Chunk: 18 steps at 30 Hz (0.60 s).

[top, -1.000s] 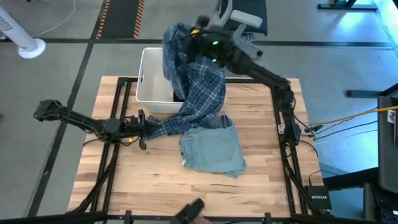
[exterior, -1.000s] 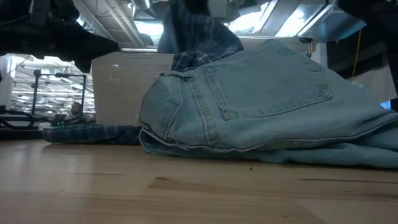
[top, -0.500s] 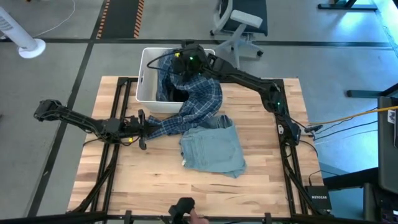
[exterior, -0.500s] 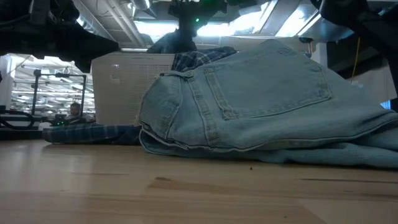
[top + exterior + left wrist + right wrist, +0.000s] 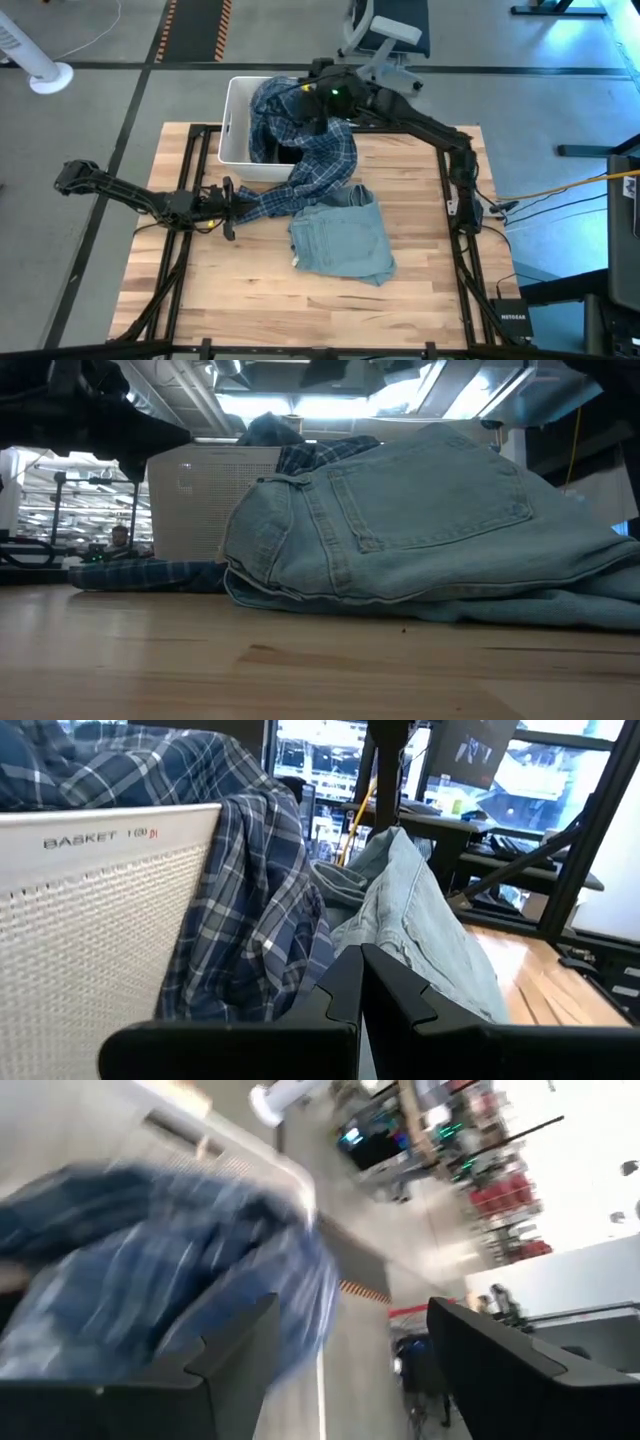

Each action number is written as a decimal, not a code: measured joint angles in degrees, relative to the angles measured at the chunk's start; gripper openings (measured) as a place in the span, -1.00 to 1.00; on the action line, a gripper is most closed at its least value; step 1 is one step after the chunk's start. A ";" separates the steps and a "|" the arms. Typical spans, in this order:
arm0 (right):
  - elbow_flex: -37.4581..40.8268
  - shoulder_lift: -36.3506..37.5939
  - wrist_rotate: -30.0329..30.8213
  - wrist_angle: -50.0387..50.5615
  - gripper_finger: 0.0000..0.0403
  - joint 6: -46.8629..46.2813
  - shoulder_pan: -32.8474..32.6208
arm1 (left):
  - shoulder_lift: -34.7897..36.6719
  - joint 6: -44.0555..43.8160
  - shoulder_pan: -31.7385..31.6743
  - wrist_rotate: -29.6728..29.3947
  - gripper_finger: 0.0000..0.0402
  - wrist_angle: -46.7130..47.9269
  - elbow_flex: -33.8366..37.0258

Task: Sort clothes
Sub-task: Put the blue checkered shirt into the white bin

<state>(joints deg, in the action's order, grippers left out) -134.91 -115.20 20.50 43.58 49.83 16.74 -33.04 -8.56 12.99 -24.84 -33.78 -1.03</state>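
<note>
The navy-white plaid shirt (image 5: 305, 150) is the thing I am working on. Its upper part is bunched inside the white bin (image 5: 232, 130) at the table's far edge, while the rest spills over the bin's front wall and trails across the wooden table (image 5: 250, 290) toward my left gripper (image 5: 226, 207). The sleeve end lies at that gripper; its fingers look pressed together, though I cannot tell whether fabric is clamped between them. My right gripper (image 5: 322, 88) hovers over the bin just above the shirt, fingers spread apart and holding nothing.

The light blue denim piece (image 5: 342, 240) lies folded on the table just in front of the shirt, touching its hem.

I judge the sort as barely begun: the shirt is only half in the bin and the denim is untouched.

The right wrist view is smeared by motion, showing blue plaid, my gripper fingers and the room beyond. The bin's dark inside may hold another garment, but I cannot make it out. No smaller garments are visible.
</note>
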 joint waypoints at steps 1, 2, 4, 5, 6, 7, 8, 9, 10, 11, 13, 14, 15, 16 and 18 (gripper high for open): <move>0.00 0.89 -0.04 2.74 0.35 -0.10 -0.18 | -0.01 0.00 0.00 0.00 -1.00 0.35 -0.01; 0.00 1.77 -0.08 5.61 0.35 -0.60 -0.48 | -0.02 0.00 0.00 0.00 -1.00 0.67 0.00; 0.00 3.47 -0.27 11.76 0.35 -2.39 -0.82 | -0.02 -0.10 -0.02 0.00 -1.00 0.79 0.01; 0.00 4.34 -0.93 15.10 0.35 -3.53 -1.06 | -0.02 -0.39 0.00 0.02 -1.00 0.79 0.01; 0.00 5.23 -2.14 18.54 0.35 -4.74 -1.08 | -0.02 -0.75 -0.02 0.02 -1.00 0.85 0.01; 0.00 6.06 -3.75 21.91 0.35 -5.88 -1.14 | -0.02 -1.43 0.00 0.00 -1.00 0.98 -0.01; 0.00 6.65 -5.29 24.95 0.35 -7.19 -1.36 | -0.01 -2.06 0.00 0.00 -1.00 1.24 0.01; 0.00 7.23 -6.63 27.76 0.35 -8.36 -1.41 | -0.01 -3.06 0.00 0.00 -1.00 1.55 -0.01; 0.06 7.63 -7.33 30.30 0.35 -9.53 -1.41 | -0.01 -3.92 0.00 0.00 -1.00 1.87 0.01; 0.59 8.13 -7.61 32.26 0.35 -10.66 -1.61 | -0.02 -4.71 0.00 0.00 -1.00 2.09 0.01; 2.73 9.51 -7.21 35.31 0.35 -11.98 -2.54 | -0.02 -5.83 0.00 0.01 -1.00 2.19 0.00; 4.25 10.30 -6.66 35.93 0.35 -12.19 -3.23 | -0.02 -6.12 0.00 0.00 -1.00 2.28 -0.01; 5.95 11.23 -6.35 35.93 0.35 -12.28 -4.02 | -0.02 -6.32 0.00 0.02 -1.00 2.30 -0.01; 7.97 12.19 -6.11 35.57 0.35 -12.31 -5.00 | -0.02 -6.36 0.03 0.00 -1.00 2.51 -0.01; 12.33 14.16 -5.95 33.62 0.35 -12.27 -7.31 | -0.02 -6.47 0.05 0.00 -1.00 3.36 0.01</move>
<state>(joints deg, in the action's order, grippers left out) -122.59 -101.04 14.56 77.20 37.56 9.43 -33.06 -15.03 13.04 -24.84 -30.42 -1.02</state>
